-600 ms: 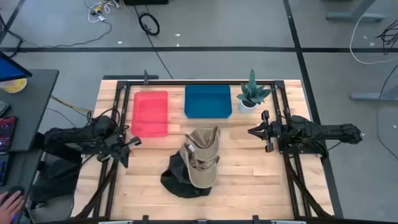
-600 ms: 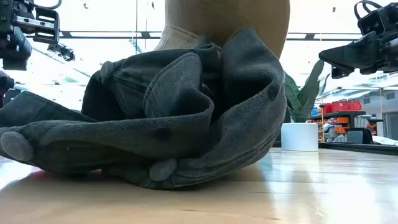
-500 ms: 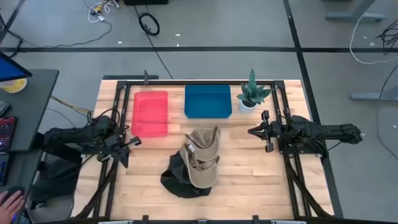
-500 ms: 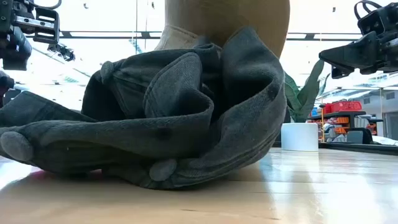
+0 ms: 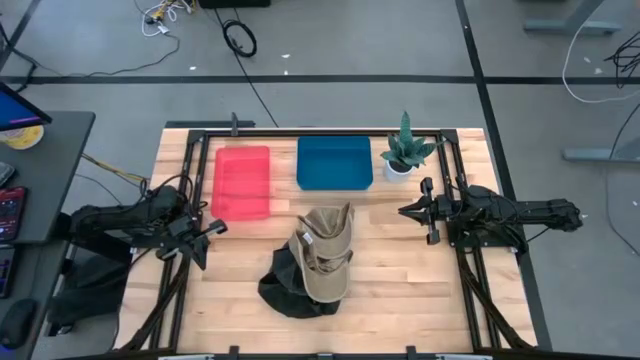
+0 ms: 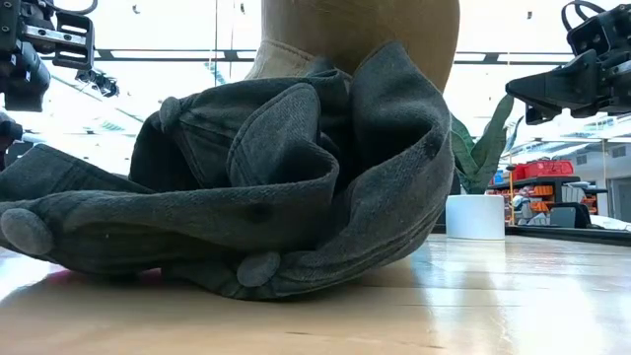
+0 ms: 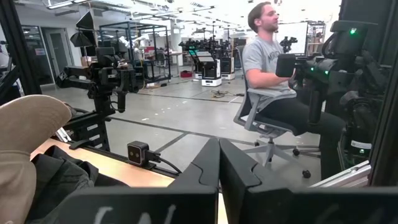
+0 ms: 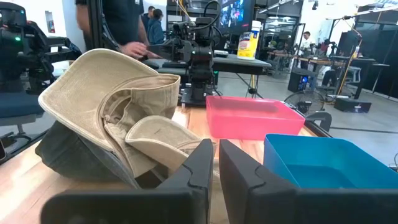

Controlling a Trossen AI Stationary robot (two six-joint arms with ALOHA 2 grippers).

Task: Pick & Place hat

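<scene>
Three hats lie piled together near the middle of the tabletop (image 5: 400, 290): two tan hats (image 5: 325, 260) resting on top of a dark grey hat (image 5: 285, 290). None is picked up yet, and the step in hand looks like the first reach.

The left hand (image 5: 212, 229) hangs at the left side of the tabletop with its fingers pressed together, holding nothing. The right hand (image 5: 408, 211) hangs at the right side, near the potted plant (image 5: 404, 150), its fingers nearly together and also empty. Both are well apart from the hats.

To do this reach well, the chosen hand should spread its fingers before coming down, then pinch a raised fold or the brim of a tan hat, since it lies on top. Gripping too deep may drag the grey hat along.

Count: three hats, two bins, one red (image 5: 241, 180) and one blue (image 5: 334, 162), one potted plant, two arms.
</scene>
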